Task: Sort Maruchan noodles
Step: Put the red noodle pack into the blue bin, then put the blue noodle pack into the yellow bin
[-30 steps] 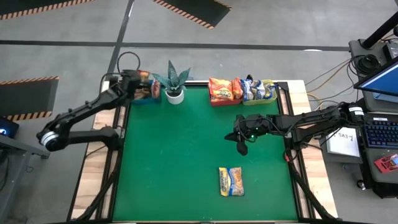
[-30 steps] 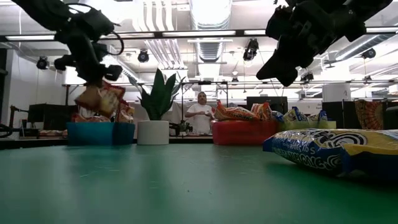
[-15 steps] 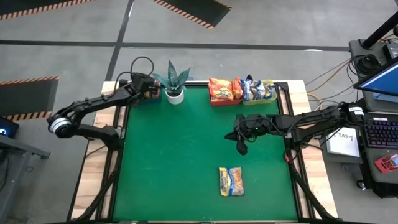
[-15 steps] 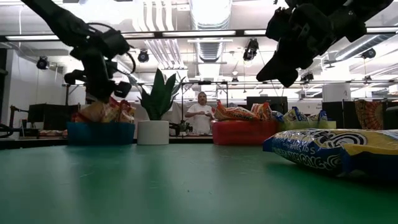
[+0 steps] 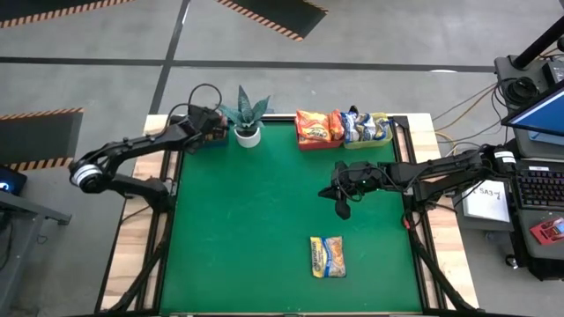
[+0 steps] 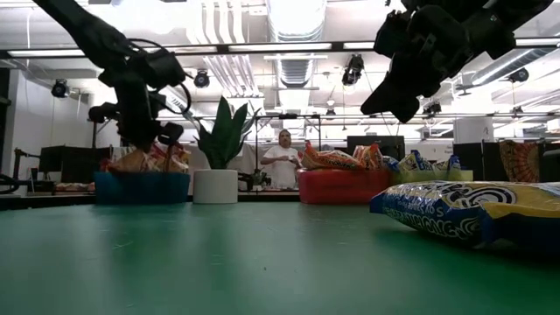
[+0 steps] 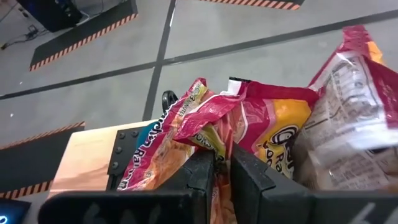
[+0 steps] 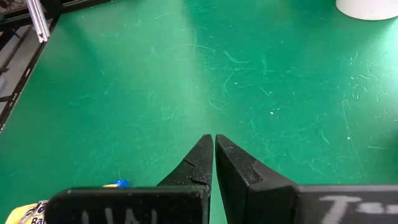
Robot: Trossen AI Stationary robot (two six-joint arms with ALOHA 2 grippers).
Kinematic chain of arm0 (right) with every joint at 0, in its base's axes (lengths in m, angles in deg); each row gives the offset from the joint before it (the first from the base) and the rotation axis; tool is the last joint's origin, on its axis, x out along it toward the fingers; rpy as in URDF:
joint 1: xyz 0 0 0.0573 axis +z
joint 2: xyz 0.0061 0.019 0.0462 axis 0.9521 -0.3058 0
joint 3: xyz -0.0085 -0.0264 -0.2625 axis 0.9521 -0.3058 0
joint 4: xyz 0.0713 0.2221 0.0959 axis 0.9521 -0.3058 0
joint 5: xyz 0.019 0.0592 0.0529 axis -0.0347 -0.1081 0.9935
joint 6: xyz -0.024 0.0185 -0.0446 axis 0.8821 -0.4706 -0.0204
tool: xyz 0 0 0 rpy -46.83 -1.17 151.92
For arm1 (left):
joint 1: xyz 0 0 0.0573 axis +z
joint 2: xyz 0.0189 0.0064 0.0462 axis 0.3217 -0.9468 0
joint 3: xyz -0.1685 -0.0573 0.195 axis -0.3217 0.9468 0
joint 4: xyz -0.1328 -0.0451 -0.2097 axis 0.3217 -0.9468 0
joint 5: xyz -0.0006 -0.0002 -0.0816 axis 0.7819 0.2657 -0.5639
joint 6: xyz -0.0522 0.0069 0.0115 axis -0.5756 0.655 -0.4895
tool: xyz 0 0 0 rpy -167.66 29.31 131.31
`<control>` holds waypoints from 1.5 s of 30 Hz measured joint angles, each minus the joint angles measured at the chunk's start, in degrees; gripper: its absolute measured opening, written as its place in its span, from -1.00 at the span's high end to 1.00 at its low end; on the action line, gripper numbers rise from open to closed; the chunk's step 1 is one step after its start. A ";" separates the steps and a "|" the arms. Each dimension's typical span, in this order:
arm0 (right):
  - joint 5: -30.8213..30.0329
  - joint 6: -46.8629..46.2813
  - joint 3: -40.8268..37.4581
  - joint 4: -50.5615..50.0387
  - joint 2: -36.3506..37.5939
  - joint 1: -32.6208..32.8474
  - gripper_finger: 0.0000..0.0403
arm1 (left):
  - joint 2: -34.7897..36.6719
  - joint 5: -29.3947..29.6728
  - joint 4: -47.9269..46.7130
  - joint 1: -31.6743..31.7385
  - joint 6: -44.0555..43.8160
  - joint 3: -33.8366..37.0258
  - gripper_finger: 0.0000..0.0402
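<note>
Left gripper pinches a crinkled red plastic ramen packet over the blue plastic bin, while right gripper hangs pressed together above the green table.

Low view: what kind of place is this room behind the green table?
Probably a robotics lab or workshop hall: exposed ceiling ducts and lamps overhead, a person among metal frames, and hazard-striped floor markings near the table.

the table has a green top framed by light wood edges. along its far edge stand a blue bin, a potted plant, a red bin and a yellow-green bin. one blue-and-yellow noodle packet lies flat near the front edge.
</note>
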 joint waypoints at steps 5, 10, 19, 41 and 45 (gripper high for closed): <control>-0.03 -0.02 0.00 0.00 0.00 0.00 0.96 | 3.28 0.18 -2.42 -1.32 0.92 0.02 0.89; -0.07 -0.02 0.00 0.03 0.00 0.00 0.96 | 6.50 -1.15 -4.13 -1.76 1.53 0.02 0.88; -0.11 -1.55 0.00 0.09 0.00 0.00 0.96 | 7.27 -2.54 -4.65 -2.04 2.02 0.02 0.41; 11.91 -27.27 11.63 -19.18 -2.35 4.24 0.96 | 16.95 -10.24 -9.85 -46.61 -2.60 0.02 0.01; 15.09 -35.54 13.27 -19.75 -4.25 7.80 0.96 | 15.11 -10.21 -4.44 -56.83 -2.26 0.04 0.02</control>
